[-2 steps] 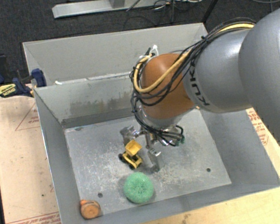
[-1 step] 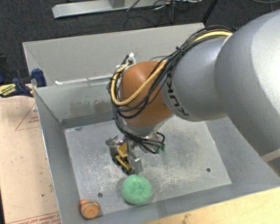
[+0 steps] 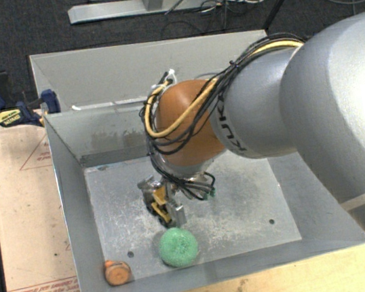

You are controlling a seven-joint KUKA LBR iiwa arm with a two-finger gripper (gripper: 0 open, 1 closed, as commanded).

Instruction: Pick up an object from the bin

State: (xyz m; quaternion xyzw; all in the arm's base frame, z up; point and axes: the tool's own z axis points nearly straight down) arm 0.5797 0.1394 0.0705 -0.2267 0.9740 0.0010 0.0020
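Two loose things lie on the floor of the bin, both near its front wall. The bin is grey sheet metal with sloping sides, and its floor is dull and scuffed with pale scratches and specks.

Furthest left, close to the front left corner, is an orange stub. It is a short, thick cylinder lying on its side, matt, with a paler end face turned up and to the right. It touches nothing else.

To its right, apart from it, sits a ball. It is round and mint green, with a rough, fuzzy surface (more like foam or felt than hard plastic). It rests on the floor just short of the front wall.

Directly behind the ball, pointing down at the floor, is the gripper, a cluster of grey metal, black and yellow parts. Its tip comes right down to the ball's upper left edge. Whether the two touch cannot be told, and nothing is visibly gripped. Whether the gripper is open or closed cannot be told either, since its own body hides the tip from this angle.

Above the gripper sits a smooth, glossy orange cover, domed like an egg, with yellow and black cables looped across it. To the right, the thick, silver-grey arm reaches away, rounded and satin-smooth.
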